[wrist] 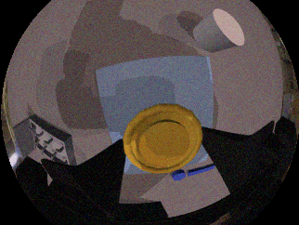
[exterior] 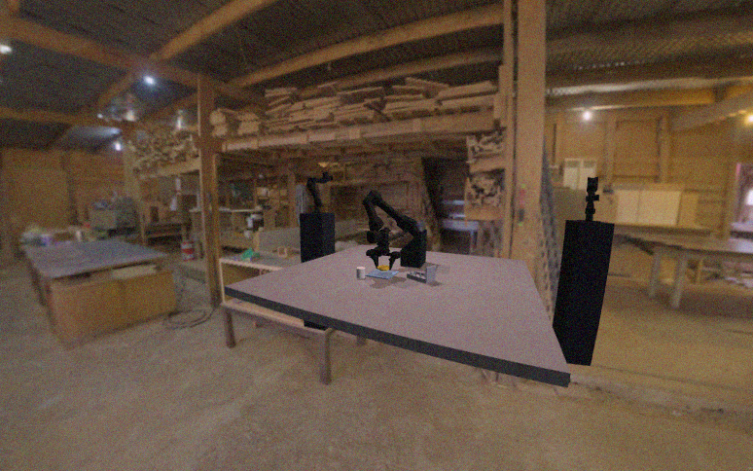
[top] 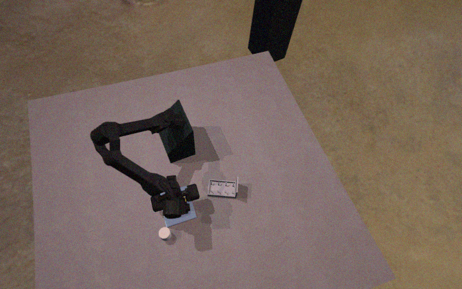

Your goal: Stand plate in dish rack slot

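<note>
The yellow round plate [wrist: 162,139] [exterior: 382,269] lies flat between my fingers. My gripper [wrist: 162,138] [exterior: 383,267] points down and is shut on the plate, one finger at each side of its rim. The plate appears a little above the blue cloth [wrist: 195,79] [top: 180,220]. In the top view the arm hides most of the plate. The dish rack [top: 222,196] [wrist: 24,135] stands on the table, to the right of my gripper in the top view and at the lower left in the wrist view. Its slots are unoccupied.
A white cylindrical cup [top: 165,233] [exterior: 361,272] [wrist: 209,34] stands just past the cloth's far edge. A blue spoon-like utensil [wrist: 201,170] lies near the cloth's edge beside the right finger in the wrist view. The arm's dark base block [top: 184,146] stands behind.
</note>
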`<state>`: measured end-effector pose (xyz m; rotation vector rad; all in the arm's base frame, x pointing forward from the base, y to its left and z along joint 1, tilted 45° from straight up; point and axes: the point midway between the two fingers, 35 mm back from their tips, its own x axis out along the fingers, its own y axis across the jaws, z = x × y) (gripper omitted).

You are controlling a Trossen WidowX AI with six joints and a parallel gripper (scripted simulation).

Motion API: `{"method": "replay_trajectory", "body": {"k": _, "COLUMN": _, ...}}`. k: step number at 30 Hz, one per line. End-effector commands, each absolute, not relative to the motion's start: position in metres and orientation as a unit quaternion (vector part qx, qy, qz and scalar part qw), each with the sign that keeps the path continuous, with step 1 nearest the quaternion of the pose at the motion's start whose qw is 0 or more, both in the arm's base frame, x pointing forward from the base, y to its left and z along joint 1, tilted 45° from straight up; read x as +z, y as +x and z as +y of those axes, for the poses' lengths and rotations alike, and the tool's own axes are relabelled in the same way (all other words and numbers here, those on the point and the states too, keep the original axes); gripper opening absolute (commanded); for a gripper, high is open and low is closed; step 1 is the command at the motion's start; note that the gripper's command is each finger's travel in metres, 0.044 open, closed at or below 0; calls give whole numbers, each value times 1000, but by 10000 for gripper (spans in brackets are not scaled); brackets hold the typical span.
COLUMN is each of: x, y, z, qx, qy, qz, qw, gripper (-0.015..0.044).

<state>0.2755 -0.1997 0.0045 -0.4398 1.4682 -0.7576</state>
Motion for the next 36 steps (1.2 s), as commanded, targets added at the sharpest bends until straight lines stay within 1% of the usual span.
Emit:
{"method": "replay_trajectory", "body": {"k": 1, "x": 24, "y": 287, "z": -185, "qx": -338, "qy": -192, "qz": 639, "qw": 664, "gripper": 45}}
{"method": "replay_trajectory", "body": {"k": 3, "x": 31, "y": 289, "z": -177, "qx": -337, "qy": -190, "qz": 639, "qw": 665, "gripper": 0}}
{"method": "replay_trajectory", "body": {"k": 24, "x": 102, "y": 296, "z": -90, "qx": -339, "qy": -194, "qz": 639, "qw": 663, "gripper": 0}}
{"method": "replay_trajectory", "body": {"k": 30, "x": 105, "y": 296, "z": -85, "qx": -338, "qy": -197, "qz": 640, "qw": 662, "gripper": 0}}
{"method": "replay_trajectory", "body": {"k": 36, "x": 100, "y": 295, "z": -79, "qx": -277, "qy": -256, "qz": 668, "qw": 641, "gripper": 0}}
